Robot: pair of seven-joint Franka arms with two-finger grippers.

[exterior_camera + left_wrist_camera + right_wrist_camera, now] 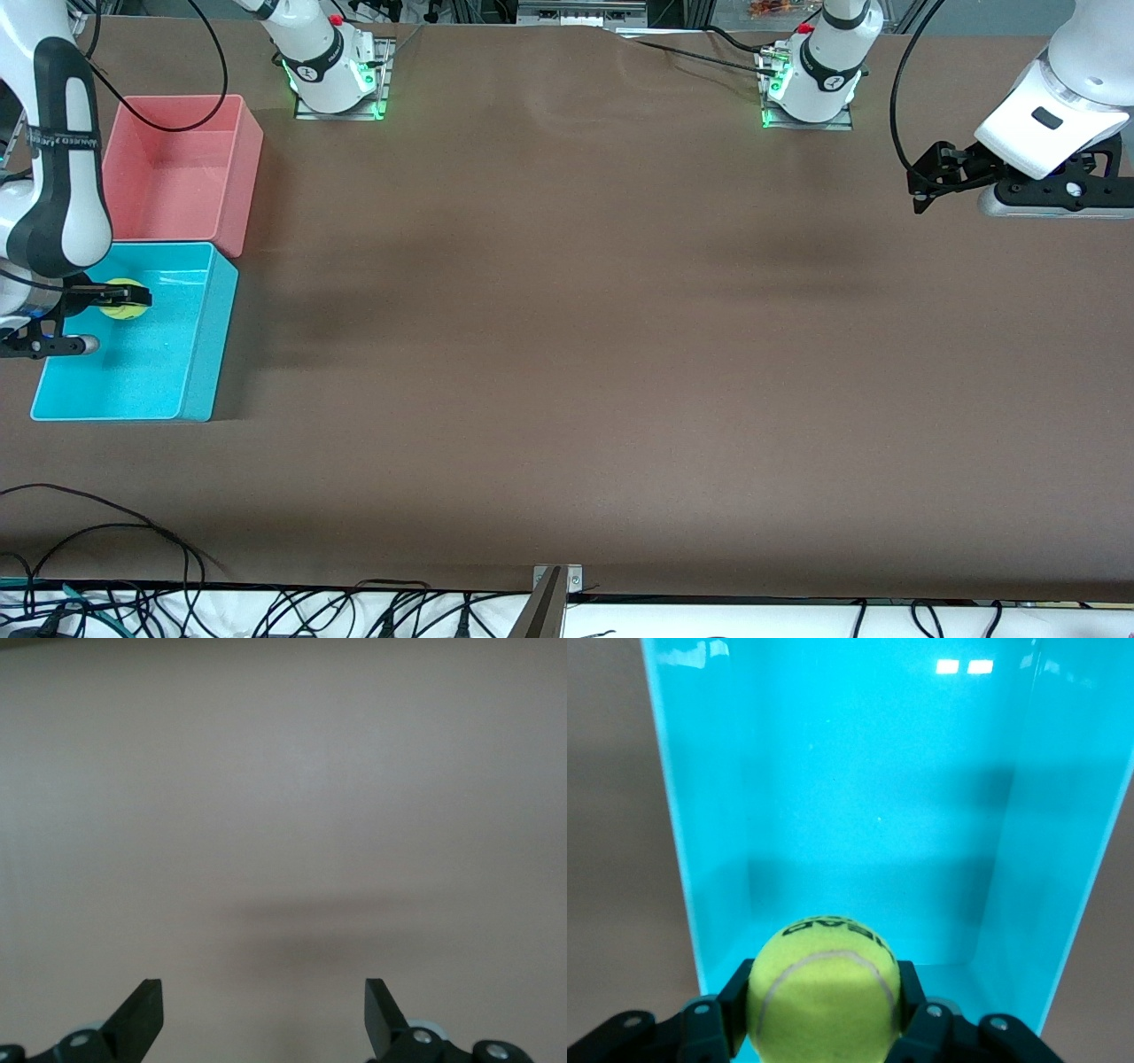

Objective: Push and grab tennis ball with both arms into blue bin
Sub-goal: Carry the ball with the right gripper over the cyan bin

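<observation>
Two bins sit at the right arm's end of our table — the pink bin point(182, 168) farther from the camera, the blue bin point(190, 350) nearer. Over the blue one our right gripper point(111, 301) pinches the tennis ball point(122, 299). Our left gripper point(926, 182) waits over bare table point(567, 354), fingers point(142, 1014) spread.

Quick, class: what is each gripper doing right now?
Left gripper: open, holding nothing, over bare table.
Right gripper: closed on the tennis ball, over the blue bin.
</observation>
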